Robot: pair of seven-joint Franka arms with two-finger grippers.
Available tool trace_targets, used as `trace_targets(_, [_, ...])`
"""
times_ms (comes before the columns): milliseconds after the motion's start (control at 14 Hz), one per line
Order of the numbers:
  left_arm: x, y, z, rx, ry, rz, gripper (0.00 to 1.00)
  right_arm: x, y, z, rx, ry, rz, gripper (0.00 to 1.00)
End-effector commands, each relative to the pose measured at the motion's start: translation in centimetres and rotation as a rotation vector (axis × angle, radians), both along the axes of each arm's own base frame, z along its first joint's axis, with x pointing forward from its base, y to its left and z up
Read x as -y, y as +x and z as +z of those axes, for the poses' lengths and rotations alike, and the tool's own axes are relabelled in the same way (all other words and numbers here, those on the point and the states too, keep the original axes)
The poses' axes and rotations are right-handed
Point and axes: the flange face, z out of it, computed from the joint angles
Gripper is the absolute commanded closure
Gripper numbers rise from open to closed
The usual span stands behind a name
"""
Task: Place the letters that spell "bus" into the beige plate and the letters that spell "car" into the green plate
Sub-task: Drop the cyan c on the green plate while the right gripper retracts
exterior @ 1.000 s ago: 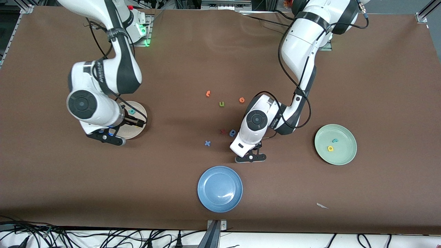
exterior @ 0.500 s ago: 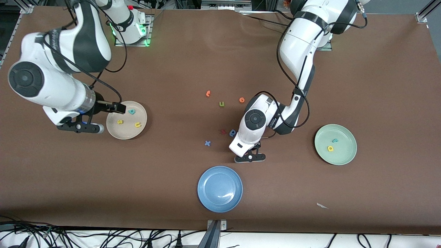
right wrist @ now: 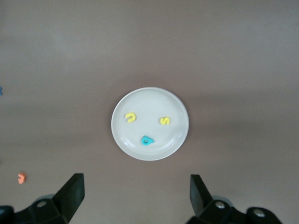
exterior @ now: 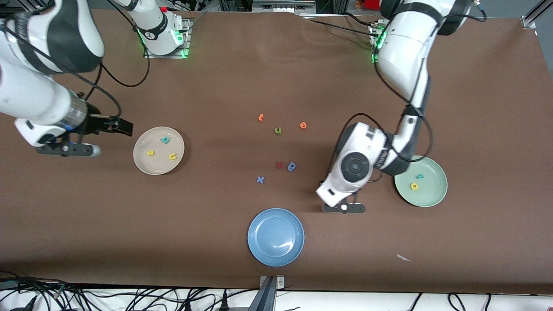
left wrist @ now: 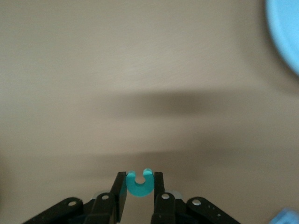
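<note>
Front view: beige plate holds b, u, s.

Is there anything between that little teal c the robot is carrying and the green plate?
Nothing visible. The left hand is shut on the teal c over bare table beside the green plate, which holds only a yellow a and a teal-blue r.

We saw teal b, yellow s and u in the beige plate at left; yellow a and teal-blue r lay in the green plate at right; the teal c sat pinched between fingers.
</note>
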Motion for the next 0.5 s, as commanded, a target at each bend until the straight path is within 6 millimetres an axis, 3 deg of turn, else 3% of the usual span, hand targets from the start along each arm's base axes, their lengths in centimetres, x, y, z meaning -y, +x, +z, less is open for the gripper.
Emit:
trace_targets(0, [-7.9,0.8,1.9,-0.073,-0.003,-0.123,0.92,1.9,-4.1,6.1,0.082,-0.002,-0.004,0.00])
trace_targets(143, [-13.9,1.0,2.9,-0.094,-0.028,-0.165,0.94,4.0,-4.7,7.7,0.094,0.014,0.012,0.00])
trace_targets(286, [-18.5,0.7,3.7,-0.108,-0.053,-0.213,0.94,4.8,-4.8,7.8,0.096,0.000,0.102,0.00])
trace_targets(429, [-22.6,0.6,3.7,-0.116,-0.069,-0.233,0.95,5.9,-4.9,7.7,0.091,0.007,0.068,0.00])
